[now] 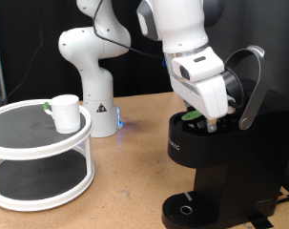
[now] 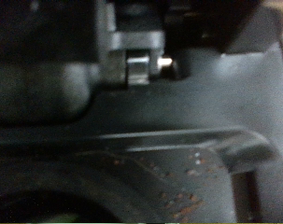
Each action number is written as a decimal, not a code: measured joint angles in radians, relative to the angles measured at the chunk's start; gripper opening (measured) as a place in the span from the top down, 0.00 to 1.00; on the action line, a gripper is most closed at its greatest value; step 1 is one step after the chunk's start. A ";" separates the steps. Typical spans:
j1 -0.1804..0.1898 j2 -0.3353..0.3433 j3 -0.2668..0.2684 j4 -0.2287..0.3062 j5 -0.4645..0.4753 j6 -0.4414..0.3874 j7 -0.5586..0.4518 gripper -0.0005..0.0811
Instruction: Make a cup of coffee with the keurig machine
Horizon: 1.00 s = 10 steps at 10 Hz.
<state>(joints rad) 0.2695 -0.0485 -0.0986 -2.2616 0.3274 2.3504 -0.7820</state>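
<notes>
The keurig machine (image 1: 216, 162) stands on the wooden tabletop (image 1: 125, 191) at the exterior view's right, black and bulky, with its hinged lid tipped up and back and the grey curved handle (image 1: 254, 81) arching above it. In the opened brewing chamber, just below the arm's hand, a bit of green (image 1: 190, 117) shows, which looks like the top of a pod sitting in the holder. The round drip tray (image 1: 187, 208) at the foot of the machine has nothing on it.

The white arm reaches down from the exterior view's top, and its gripper (image 1: 209, 122) sits right at the mouth of the open chamber, beside that green spot. From where I stand the fingers are lost against the dark machine, so I cannot tell whether they are spread or pressed together, nor whether they touch the pod. The wrist view is dim and blurred: only dark machine surfaces and a small metal part (image 2: 139, 67) can be made out.

The cup (image 1: 66, 113), a small white mug, is well apart from the machine, towards the exterior view's left. It rests upright on the top tier of a round white two-tier stand (image 1: 39, 176). Between the stand and the machine stands the arm's white base (image 1: 87, 76).
</notes>
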 joint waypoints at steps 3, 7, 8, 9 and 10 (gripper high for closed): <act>-0.003 -0.016 -0.009 0.018 0.058 -0.028 -0.066 0.00; -0.010 -0.067 -0.023 0.030 0.052 -0.134 -0.096 0.00; -0.012 -0.076 -0.023 0.032 0.034 -0.175 -0.096 0.00; -0.012 -0.084 -0.023 0.031 0.010 -0.203 -0.096 0.00; -0.012 -0.088 -0.022 0.028 -0.016 -0.225 -0.095 0.00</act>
<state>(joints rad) 0.2573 -0.1368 -0.1207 -2.2332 0.3119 2.1254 -0.8769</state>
